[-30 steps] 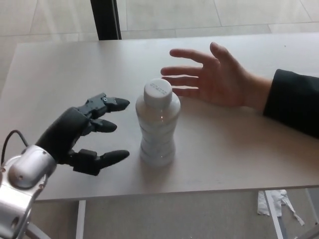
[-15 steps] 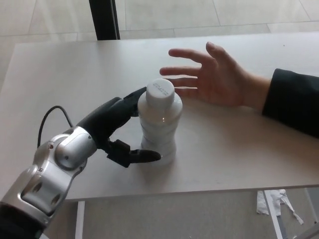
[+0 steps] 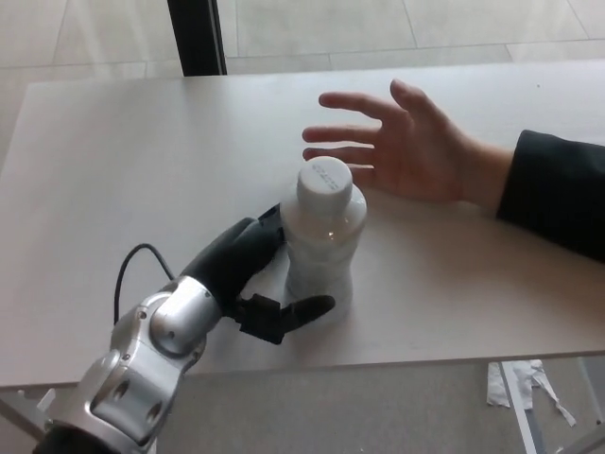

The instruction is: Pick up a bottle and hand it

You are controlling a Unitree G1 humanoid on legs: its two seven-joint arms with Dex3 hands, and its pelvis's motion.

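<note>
A white plastic bottle (image 3: 326, 248) with a white cap stands near the table's front edge, leaning slightly. My left hand (image 3: 248, 274) comes in from the lower left and wraps around it: the fingers lie against its left and back side, and the thumb (image 3: 301, 309) curls across the front of its base. The bottle's bottom still rests on the table (image 3: 132, 161). A person's open hand (image 3: 402, 147) hovers palm-up just behind and to the right of the bottle, apart from it. My right hand does not show.
The person's dark sleeve (image 3: 558, 194) reaches in from the right edge. A dark post (image 3: 196, 36) stands beyond the table's far edge. Crumpled white paper (image 3: 525, 383) lies on the floor at lower right. A black cable (image 3: 132, 265) loops at my left wrist.
My left hand has moved right from beside the bottle and closed around it. The bottle has shifted a little to the right. The person's hand has stayed in place.
</note>
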